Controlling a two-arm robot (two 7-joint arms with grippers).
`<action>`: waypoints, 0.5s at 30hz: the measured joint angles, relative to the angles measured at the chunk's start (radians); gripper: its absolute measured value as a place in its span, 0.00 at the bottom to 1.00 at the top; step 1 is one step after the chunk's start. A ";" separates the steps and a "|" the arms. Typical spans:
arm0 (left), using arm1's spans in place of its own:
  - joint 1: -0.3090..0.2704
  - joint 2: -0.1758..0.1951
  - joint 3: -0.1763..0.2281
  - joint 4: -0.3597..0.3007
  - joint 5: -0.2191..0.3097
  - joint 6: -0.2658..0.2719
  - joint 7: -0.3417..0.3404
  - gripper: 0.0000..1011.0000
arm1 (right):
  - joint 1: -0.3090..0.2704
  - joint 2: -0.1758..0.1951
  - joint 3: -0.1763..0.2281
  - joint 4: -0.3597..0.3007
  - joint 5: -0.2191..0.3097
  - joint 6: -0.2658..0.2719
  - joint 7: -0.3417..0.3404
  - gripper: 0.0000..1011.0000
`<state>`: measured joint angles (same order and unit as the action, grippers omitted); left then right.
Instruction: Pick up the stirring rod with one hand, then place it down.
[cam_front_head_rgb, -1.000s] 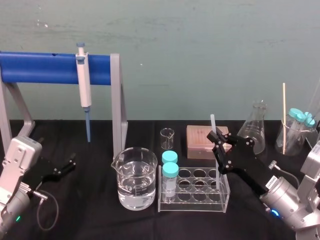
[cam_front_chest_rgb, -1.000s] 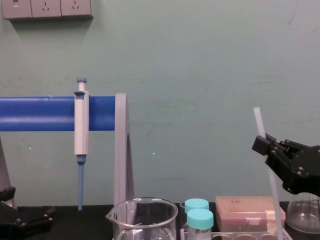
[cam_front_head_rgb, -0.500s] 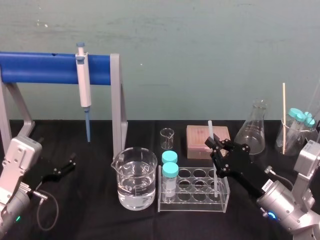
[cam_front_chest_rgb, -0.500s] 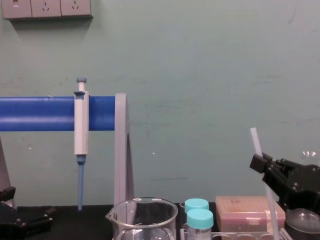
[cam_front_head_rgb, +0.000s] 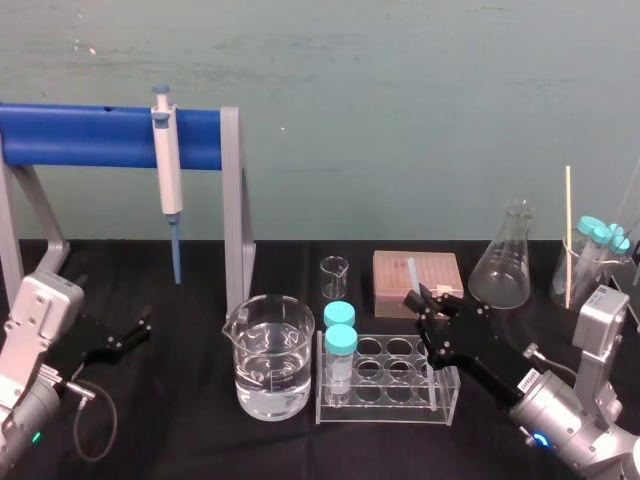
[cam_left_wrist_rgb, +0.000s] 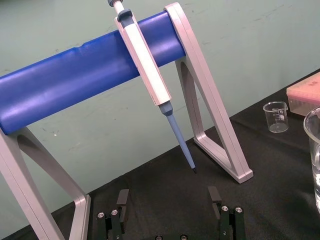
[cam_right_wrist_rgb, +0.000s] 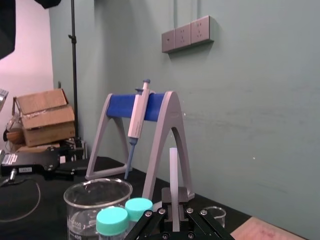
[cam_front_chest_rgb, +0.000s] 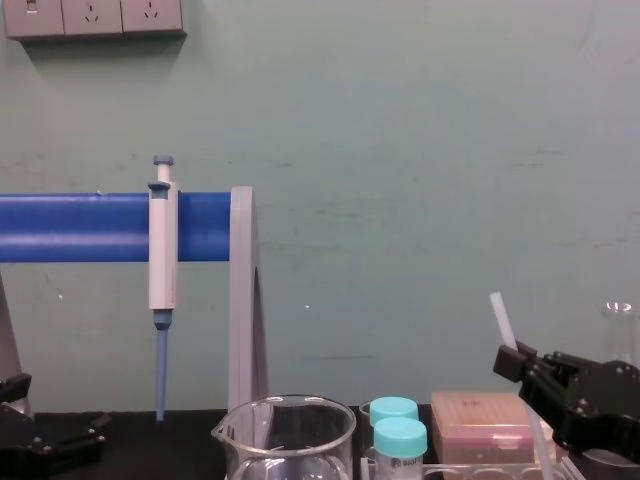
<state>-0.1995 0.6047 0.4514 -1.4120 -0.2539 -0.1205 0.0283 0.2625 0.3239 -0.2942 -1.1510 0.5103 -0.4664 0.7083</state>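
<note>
The stirring rod (cam_front_head_rgb: 411, 273) is a thin translucent white stick, nearly upright and leaning slightly. My right gripper (cam_front_head_rgb: 425, 303) is shut on it a little below its top. Its lower part runs down behind the black fingers into the right side of the clear test-tube rack (cam_front_head_rgb: 380, 412). In the chest view the rod (cam_front_chest_rgb: 501, 320) sticks up above the right gripper (cam_front_chest_rgb: 518, 362). The right wrist view shows the rod (cam_right_wrist_rgb: 173, 170) rising between the pinched fingertips. My left gripper (cam_front_head_rgb: 128, 334) rests open and empty on the black table at the far left, with its fingers (cam_left_wrist_rgb: 122, 199) spread wide.
A water-filled beaker (cam_front_head_rgb: 268, 355) stands left of the rack, which holds two teal-capped tubes (cam_front_head_rgb: 340, 345). Behind are a small beaker (cam_front_head_rgb: 334, 277), a pink tip box (cam_front_head_rgb: 440, 275) and a flask (cam_front_head_rgb: 502, 258). A pipette (cam_front_head_rgb: 168, 180) hangs on the blue stand (cam_front_head_rgb: 90, 135).
My right gripper has come down and slightly leftward with the rod, whose top now sits much lower and whose lower end has sunk into the rack. The left arm has not moved.
</note>
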 joint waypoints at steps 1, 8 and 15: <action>0.000 0.000 0.000 0.000 0.000 0.000 0.000 0.99 | 0.000 0.001 -0.001 0.001 -0.002 0.002 -0.002 0.07; 0.000 0.000 0.000 0.000 0.000 0.000 0.000 0.99 | -0.001 0.007 -0.007 0.002 -0.018 0.019 -0.015 0.07; 0.000 0.000 0.000 0.000 0.000 0.000 0.000 0.99 | -0.001 0.007 -0.007 0.001 -0.018 0.019 -0.015 0.07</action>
<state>-0.1996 0.6047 0.4514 -1.4120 -0.2539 -0.1205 0.0283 0.2615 0.3306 -0.3008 -1.1500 0.4927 -0.4470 0.6937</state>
